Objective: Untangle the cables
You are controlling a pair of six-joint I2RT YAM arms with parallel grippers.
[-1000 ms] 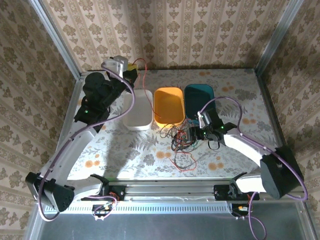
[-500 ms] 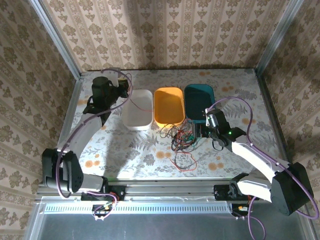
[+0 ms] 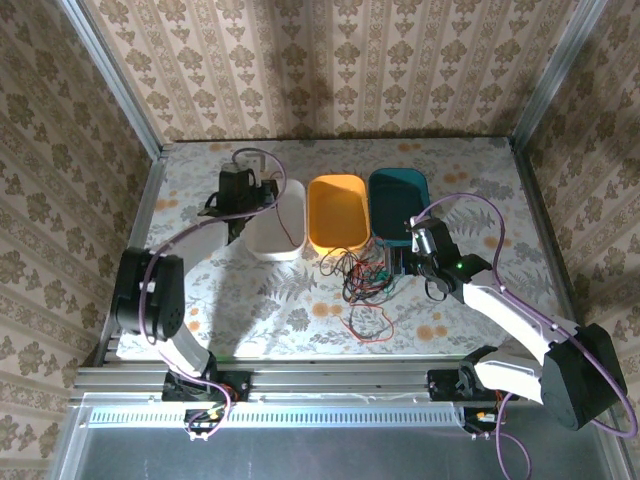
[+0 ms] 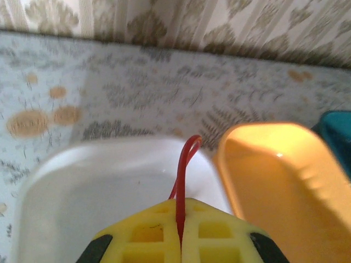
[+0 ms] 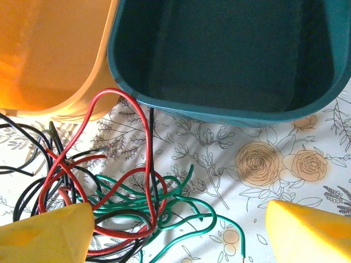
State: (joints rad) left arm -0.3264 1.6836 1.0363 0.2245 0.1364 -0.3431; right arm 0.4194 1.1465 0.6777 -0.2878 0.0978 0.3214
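Left gripper [image 4: 181, 211] is pressed together, pinching a red cable [image 4: 184, 164]. A short loop of it sticks up past the fingertips, over the white bin [image 4: 66, 159], with the orange bin [image 4: 274, 181] just beside it. How much cable hangs below cannot be told.

Right gripper [image 5: 178, 233] is spread wide and holds nothing. It hovers over the right edge of the tangle, just in front of the teal bin [image 5: 219, 112].

The rest of the cables [image 3: 365, 280] lie heaped on the bench [image 3: 260, 300], in front of the orange and teal bins. A separate red piece [image 3: 368, 325] lies near the heap, on its near side.

In the right wrist view a red strand [image 5: 123, 98] arches up to the teal bin's rim. Green cable [image 5: 181, 203] loops under and through it, and black cable [image 5: 27, 159] trails off to the left.

Handling, as a judgement:
- The cables are very light and limp, with a bit of spring in the loops.
- They are thin with smooth insulation, so they are likely to slip from a loose pinch.
- Pulling one strand probably drags the whole heap, so the heap may need pinning.
- Not fragile, though a hard yank could tighten the crossings.

Where to grip:
- The raised red arch is a good spot because it stands clear of the bench.
- The free green end by the right finger also looks good.
- The dense middle is best avoided, since the fingers would likely catch several strands at once.
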